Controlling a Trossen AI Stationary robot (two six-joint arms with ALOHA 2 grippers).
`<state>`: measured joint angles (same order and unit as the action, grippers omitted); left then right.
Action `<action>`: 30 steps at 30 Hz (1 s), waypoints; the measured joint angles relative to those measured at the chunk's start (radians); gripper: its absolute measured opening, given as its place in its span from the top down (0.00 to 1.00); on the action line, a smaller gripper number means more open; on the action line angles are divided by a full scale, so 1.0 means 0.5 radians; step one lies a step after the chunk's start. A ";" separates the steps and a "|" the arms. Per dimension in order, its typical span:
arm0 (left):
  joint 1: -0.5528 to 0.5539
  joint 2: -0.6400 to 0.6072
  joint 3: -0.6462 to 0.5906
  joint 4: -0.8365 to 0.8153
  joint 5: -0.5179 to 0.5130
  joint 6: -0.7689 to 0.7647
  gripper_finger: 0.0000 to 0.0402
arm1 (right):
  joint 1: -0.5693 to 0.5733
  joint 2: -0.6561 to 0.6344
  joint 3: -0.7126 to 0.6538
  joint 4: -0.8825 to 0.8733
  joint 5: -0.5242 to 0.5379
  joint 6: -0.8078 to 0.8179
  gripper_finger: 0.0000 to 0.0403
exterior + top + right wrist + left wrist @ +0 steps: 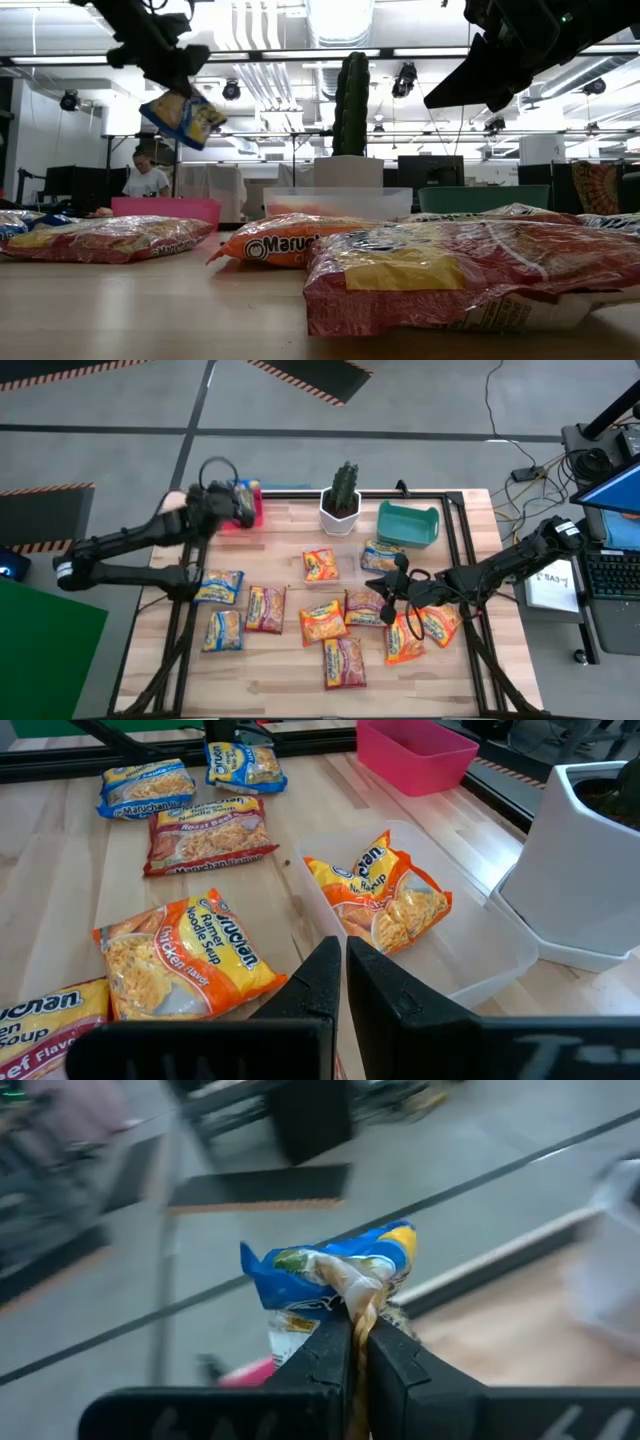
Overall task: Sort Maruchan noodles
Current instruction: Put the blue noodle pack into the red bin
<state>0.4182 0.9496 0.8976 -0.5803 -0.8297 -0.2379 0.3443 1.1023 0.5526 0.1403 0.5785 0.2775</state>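
Blue-yellow noodle packet (335, 1275) pinched by left fingers (330, 1360) (seemingly above red bin (247, 520)) — aloft.

Bright, even light comes from the long white ceiling lamps (420, 55) at 12 o'clock. The left wrist background is motion-blurred; the glossy red-and-yellow plastic noodle packet (470, 275) nearest the low camera is unsharp.

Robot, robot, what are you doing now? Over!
Left gripper shut on blue-and-yellow noodle packet, above red bin. Right gripper shut, empty, over table packets. Nothing blocking.
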 joint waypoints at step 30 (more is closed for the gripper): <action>0.967 1.251 0.273 -0.589 0.330 0.507 1.00 | 0.000 0.000 0.002 -0.002 -0.001 0.002 0.97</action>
<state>0.9016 1.5754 1.0340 -0.8749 -0.6647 0.0155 0.3443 1.1023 0.5533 0.1393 0.5781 0.2787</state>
